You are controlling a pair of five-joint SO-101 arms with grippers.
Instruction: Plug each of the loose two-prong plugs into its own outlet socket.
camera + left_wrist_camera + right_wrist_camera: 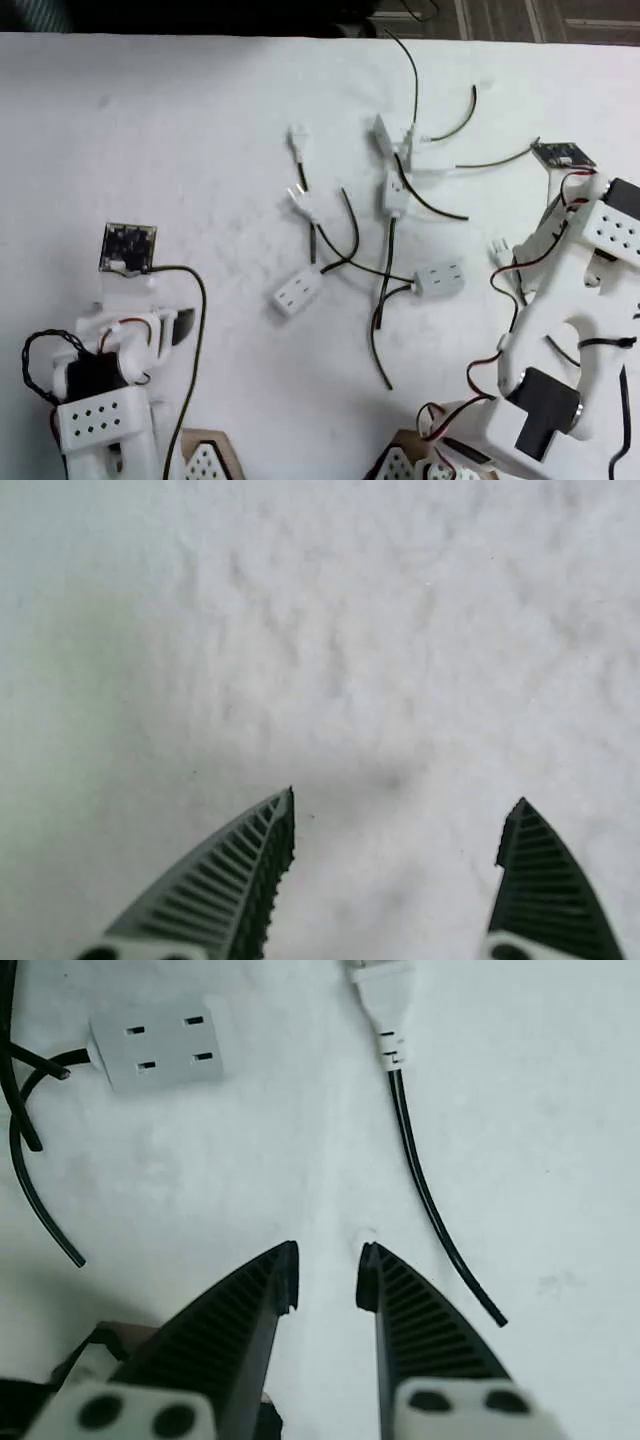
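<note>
Right wrist view: the right gripper (pixel 329 1255) hangs over the bench (pixel 560 1110) with its jaws narrow, a slim gap between the tips and nothing held. Ahead of the tips, off to one side and clear of them, lies a grey socket block (pixel 160 1045), face up, showing 4 slots in 2 pairs. Off to the other side lies a white plug (pixel 385 1005). Its black cord (pixel 430 1200) runs back past one gripper finger to a free end. Plug and socket block are apart with bare bench between them, and the plug is not inserted. Loose cord ends (pixel 30 1200) lie beside the socket block.

Left wrist view: the left gripper (pixel 405 805) stands with its jaws wide and nothing between them, above bare bench surface.

High view: the left arm (pixel 100 400) sits at the near left corner, well apart from the task's things. The right arm (pixel 560 330) sits along the right edge. At mid-bench lie a near socket block (pixel 297 292) and a second socket block (pixel 438 278), the second closer to the right arm. Beyond them lie 2 loose plugs, an upper plug (pixel 297 140) and a lower plug (pixel 300 203), neither seated in a socket. A white cluster (pixel 405 150) with cords lies farther back; whether its pieces are plugs or sockets cannot be told.
</note>
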